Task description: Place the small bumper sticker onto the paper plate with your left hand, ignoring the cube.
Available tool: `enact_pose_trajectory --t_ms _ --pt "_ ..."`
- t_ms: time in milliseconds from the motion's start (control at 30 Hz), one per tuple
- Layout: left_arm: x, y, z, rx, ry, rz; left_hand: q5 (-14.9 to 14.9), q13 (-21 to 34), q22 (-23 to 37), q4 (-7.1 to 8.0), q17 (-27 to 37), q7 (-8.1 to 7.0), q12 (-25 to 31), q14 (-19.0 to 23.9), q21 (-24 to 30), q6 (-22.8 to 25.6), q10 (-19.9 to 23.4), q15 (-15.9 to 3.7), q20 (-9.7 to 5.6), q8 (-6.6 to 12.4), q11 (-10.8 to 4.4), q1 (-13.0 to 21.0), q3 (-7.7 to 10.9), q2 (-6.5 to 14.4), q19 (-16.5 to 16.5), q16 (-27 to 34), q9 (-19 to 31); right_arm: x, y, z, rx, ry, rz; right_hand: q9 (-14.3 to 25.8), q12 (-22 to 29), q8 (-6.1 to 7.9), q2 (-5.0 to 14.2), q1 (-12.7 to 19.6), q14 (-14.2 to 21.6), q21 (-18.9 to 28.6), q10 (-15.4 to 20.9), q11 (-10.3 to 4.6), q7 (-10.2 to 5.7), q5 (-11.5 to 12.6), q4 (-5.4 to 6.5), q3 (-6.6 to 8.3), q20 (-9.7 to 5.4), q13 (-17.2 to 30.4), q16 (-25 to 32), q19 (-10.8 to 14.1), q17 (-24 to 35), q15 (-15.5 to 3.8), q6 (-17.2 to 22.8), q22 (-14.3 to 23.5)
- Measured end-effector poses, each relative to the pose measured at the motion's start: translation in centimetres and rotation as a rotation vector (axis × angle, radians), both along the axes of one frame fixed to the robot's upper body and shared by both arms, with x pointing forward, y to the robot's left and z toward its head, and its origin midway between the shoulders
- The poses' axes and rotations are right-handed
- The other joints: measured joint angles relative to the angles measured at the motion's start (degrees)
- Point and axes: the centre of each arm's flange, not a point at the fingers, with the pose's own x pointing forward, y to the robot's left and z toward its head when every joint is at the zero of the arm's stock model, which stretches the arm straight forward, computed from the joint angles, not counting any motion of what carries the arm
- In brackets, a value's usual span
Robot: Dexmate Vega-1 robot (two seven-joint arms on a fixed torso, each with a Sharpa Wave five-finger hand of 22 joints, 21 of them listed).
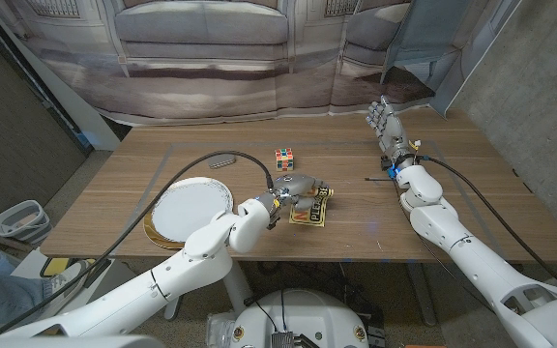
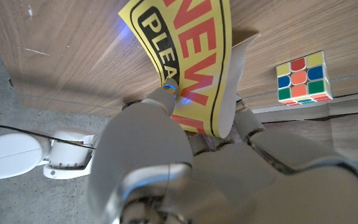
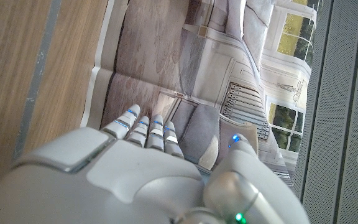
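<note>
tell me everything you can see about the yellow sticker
The sticker is a yellow sheet with a black border band bearing yellow letters, and big red letters reading "NEW". It looks like thin, flexible paper or vinyl with a pale backing. The left hand grips it near the middle of the wooden table; in the left wrist view one edge curls up by the fingers. It sits right of the paper plate, not on it, and apart from the cube.
</note>
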Motion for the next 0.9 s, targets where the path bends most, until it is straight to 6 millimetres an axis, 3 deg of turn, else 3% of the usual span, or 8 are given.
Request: enact_pose_trajectory --t_ms 900 --pt "-0.8 0.8 1.8 -0.012 -0.018 -0.005 0.00 0.00 -0.01 0.00 0.26 0.00 -0.57 0.32 0.00 -0.01 -0.01 -0.28 0.01 -0.27 0.01 0.46 0.47 -0.46 -0.01 -0.26 -0.01 0.0 -0.4 0.3 0.010 -0.014 -0.002 0.00 0.00 0.00 0.01 0.01 0.11 0.00 0.00 0.00 0.00 -0.27 -0.24 -0.24 0.00 0.00 0.00 0.00 0.00 0.11 0.00 0.00"
